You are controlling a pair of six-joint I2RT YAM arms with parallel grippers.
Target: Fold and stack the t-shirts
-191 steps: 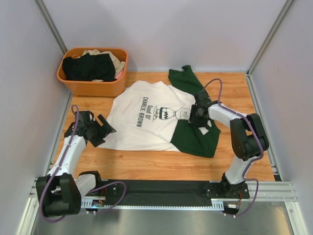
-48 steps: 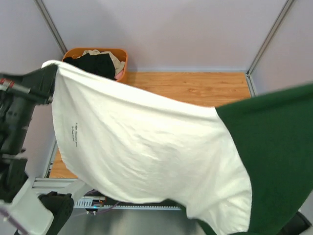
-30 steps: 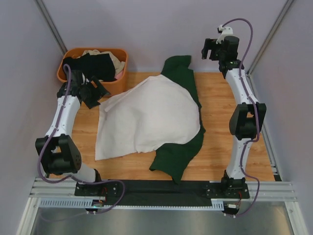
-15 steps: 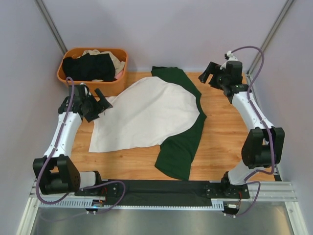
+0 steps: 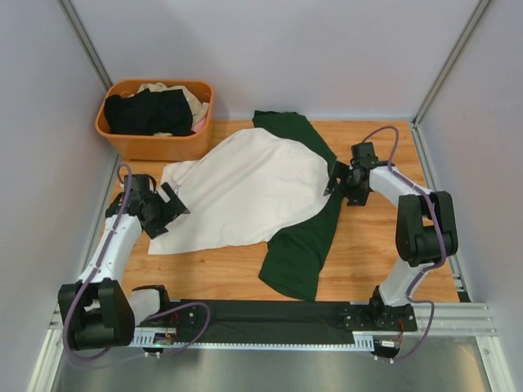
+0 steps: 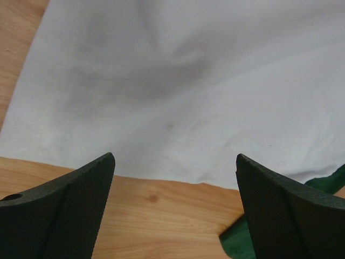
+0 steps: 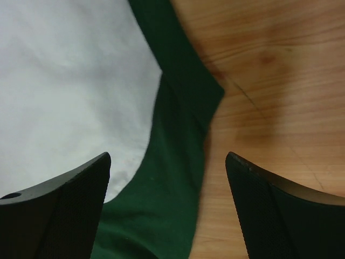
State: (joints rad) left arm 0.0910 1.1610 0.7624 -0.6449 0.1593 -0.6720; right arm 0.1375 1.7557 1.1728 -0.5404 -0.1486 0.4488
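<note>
At the far left corner of the bench point(image 5: 384, 245) stands an orange basket point(image 5: 155, 148). It holds a black t-shirt point(image 5: 147, 112) with a beige one point(image 5: 196, 101) behind it.

Nearer the arms, the left pincer point(image 5: 170, 206) sits at the left edge of the white t-shirt point(image 5: 245, 188). Its fingers are spread wide and nothing is between them. In the left wrist view the pincer point(image 6: 175, 157) straddles the shirt's hem: white cloth point(image 6: 188, 81) fills the space beyond the fingers and bare wood lies just below the edge. Whether the fingers touch the cloth cannot be told.

The white t-shirt lies flat in the middle of the bench with its plain side up, no print showing. Its long axis runs across the bench, tilted slightly, with the hem at the left and nearer the arms and the shoulder end at the right and a little farther away. One dark green sleeve point(image 5: 284, 128) points toward the back wall. The other green sleeve point(image 5: 298, 253) points toward the arm bases.

At the shirt's right end, the right pincer point(image 5: 333, 184) is also spread and holds nothing. Its wrist view shows the pincer point(image 7: 167, 156) over the green cloth point(image 7: 178, 108), where it meets the white body point(image 7: 64, 81). Bare bench lies to the right.
</note>
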